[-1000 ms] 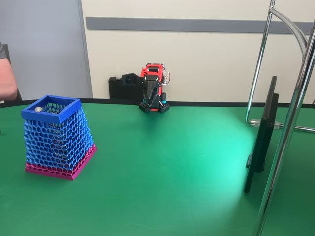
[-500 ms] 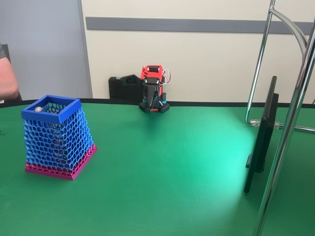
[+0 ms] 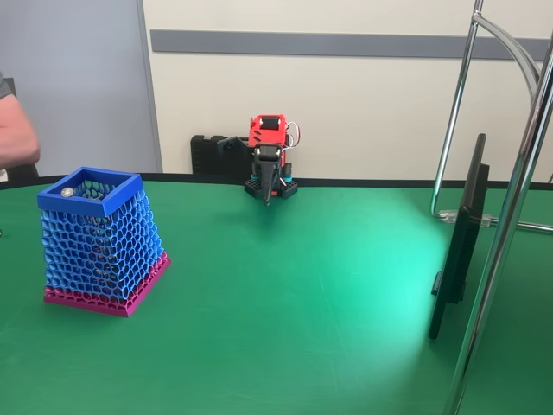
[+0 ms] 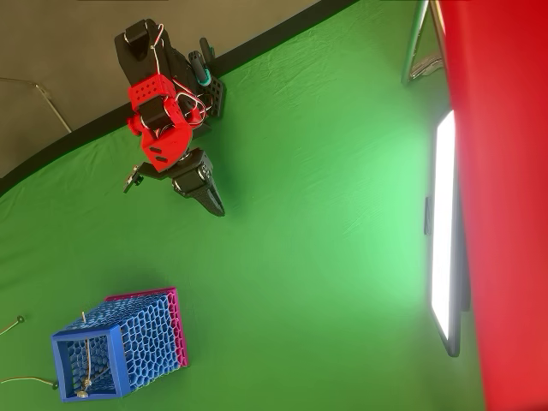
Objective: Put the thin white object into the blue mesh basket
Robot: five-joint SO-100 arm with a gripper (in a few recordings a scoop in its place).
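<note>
The blue mesh basket (image 3: 95, 238) (image 4: 120, 347) stands on its pink base at the left of the green table. A thin white object (image 4: 84, 360) leans inside the basket, with its small round tip at the rim corner (image 3: 66, 191). The red and black arm sits at the table's far edge. Its gripper (image 3: 267, 198) (image 4: 217, 206) points down at the table, shut with nothing in it, far from the basket.
Two more thin strands (image 4: 12, 326) with dark tips lie on the table beside the basket. A flat screen (image 3: 458, 246) and chrome stand poles (image 3: 505, 233) stand at the right. A person's arm (image 3: 15, 138) is at the left edge. A black box (image 3: 212, 156) sits behind the robot.
The arm has unfolded a little, and its gripper has tipped down so the fingertips point at the table. The person's arm at the left edge has shifted slightly.
</note>
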